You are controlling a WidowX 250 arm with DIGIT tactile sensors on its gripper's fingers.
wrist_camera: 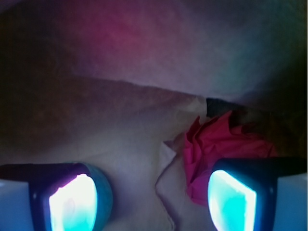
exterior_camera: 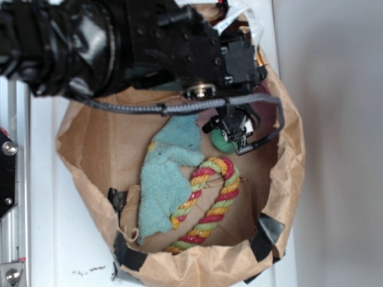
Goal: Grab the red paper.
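Note:
The red paper, a crumpled bright red wad, lies on the brown bag floor in the wrist view. Its lower part is hidden behind my right finger. My gripper is open, fingers wide apart, and only bare bag floor lies between them. The wad sits at the right finger's inner edge. In the exterior view the gripper hangs low inside the bag at its upper right, and the red paper is hidden beneath the arm there.
A green ball rests right beside the gripper, showing as a teal curve behind my left finger. A teal cloth and a red, yellow and green rope ring fill the bag's middle. Crumpled brown bag walls surround everything.

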